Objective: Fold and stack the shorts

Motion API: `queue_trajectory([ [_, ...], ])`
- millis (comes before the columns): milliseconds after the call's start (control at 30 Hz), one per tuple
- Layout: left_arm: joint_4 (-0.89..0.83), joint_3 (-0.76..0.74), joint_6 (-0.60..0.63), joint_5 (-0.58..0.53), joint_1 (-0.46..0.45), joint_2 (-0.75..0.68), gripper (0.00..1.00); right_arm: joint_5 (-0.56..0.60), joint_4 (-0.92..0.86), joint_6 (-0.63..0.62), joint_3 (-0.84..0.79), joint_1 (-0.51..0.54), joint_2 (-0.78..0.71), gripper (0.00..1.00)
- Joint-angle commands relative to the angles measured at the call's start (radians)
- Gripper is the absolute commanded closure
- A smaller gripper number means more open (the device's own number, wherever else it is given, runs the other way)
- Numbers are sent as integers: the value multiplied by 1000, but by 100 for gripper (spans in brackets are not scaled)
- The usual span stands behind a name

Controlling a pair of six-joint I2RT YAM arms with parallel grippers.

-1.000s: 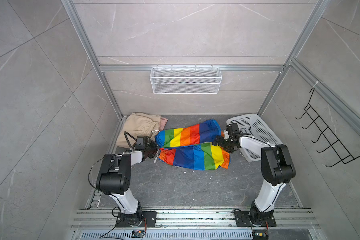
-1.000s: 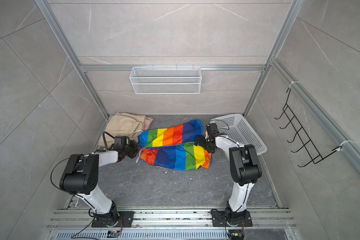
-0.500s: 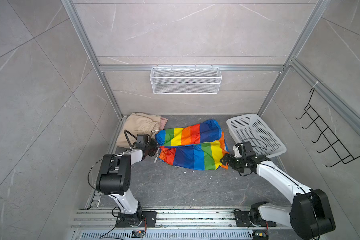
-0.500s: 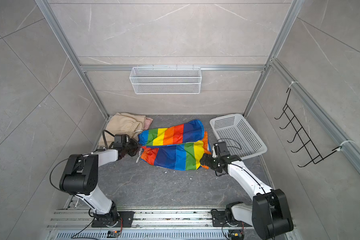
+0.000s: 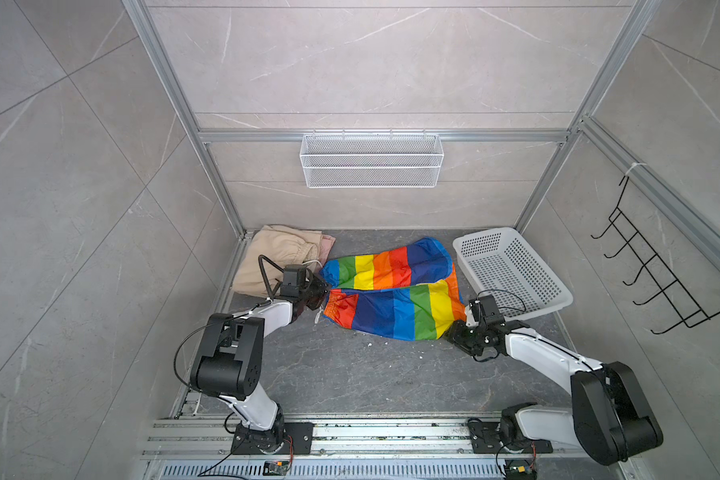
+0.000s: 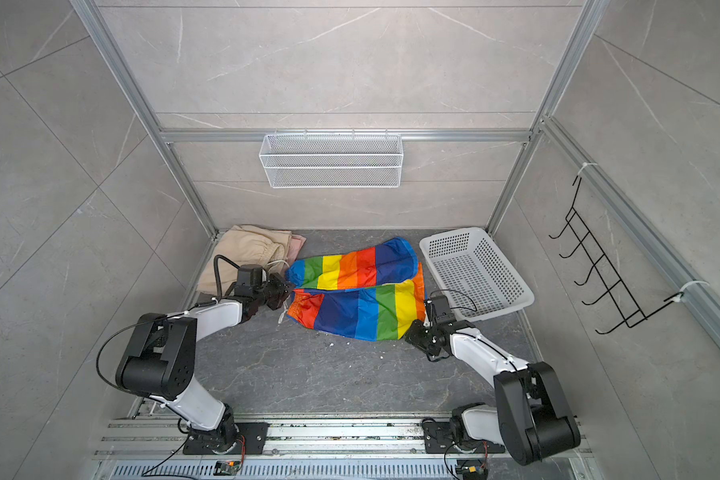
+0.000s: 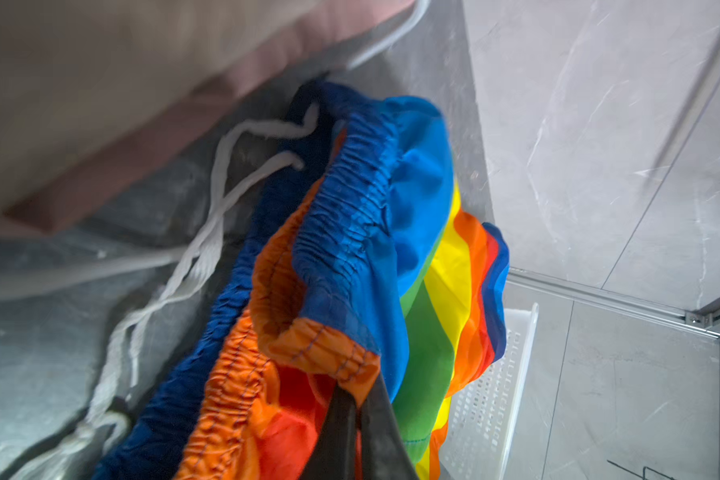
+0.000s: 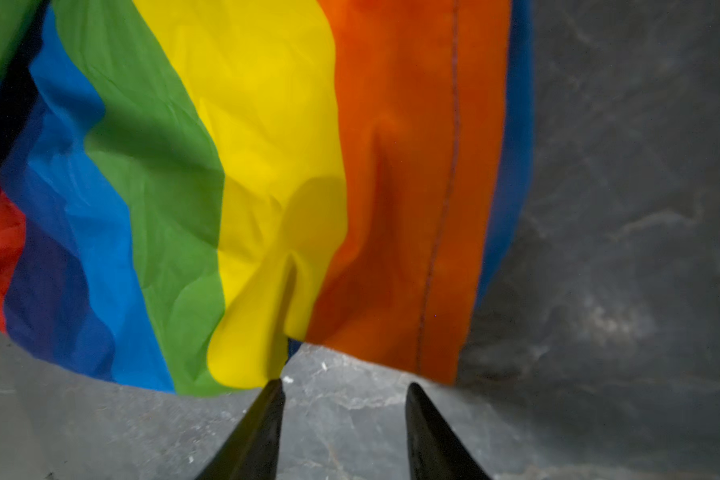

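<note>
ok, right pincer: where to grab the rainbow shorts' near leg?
Probably the hem corner of the rainbow shorts, orange-yellow stripes, coming low from the robot's side. That edge lies right ahead of the open right pincer, and the left pincer holds the waistband.

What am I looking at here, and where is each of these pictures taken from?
Two robot arms stand on a rail at the near edge of a grey surface. Two pictures look down from above; the other two come from cameras on the wrists. On the surface lie rainbow shorts, beige shorts on pink shorts at the back left, and a white basket on the right. The left end effector is shut on the rainbow shorts' waistband. The right end effector is open at a leg hem, gripping nothing.
</note>
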Motion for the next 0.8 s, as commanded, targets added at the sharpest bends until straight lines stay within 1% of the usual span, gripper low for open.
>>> queue_trajectory([
  [0,48,-30,-18,26,3,16,100,86,22,1,40,0,40,58],
  [67,49,-43,-10,17,3,24,100,99,31,5,36,-14,46,66],
  [133,57,-55,-6,11,5,39,100,104,27,4,33,-25,39,67],
  [300,84,-61,-7,11,12,87,100,129,-6,-7,34,-54,-1,62],
  [500,82,-60,2,14,34,97,100,104,24,-12,48,-84,43,53],
  [567,72,-57,11,13,38,95,100,101,37,-12,51,-90,65,53],
  [700,71,-64,16,14,51,99,100,108,54,-21,59,-107,84,74],
  [767,74,-66,17,17,57,102,100,111,54,-33,62,-119,90,87],
])
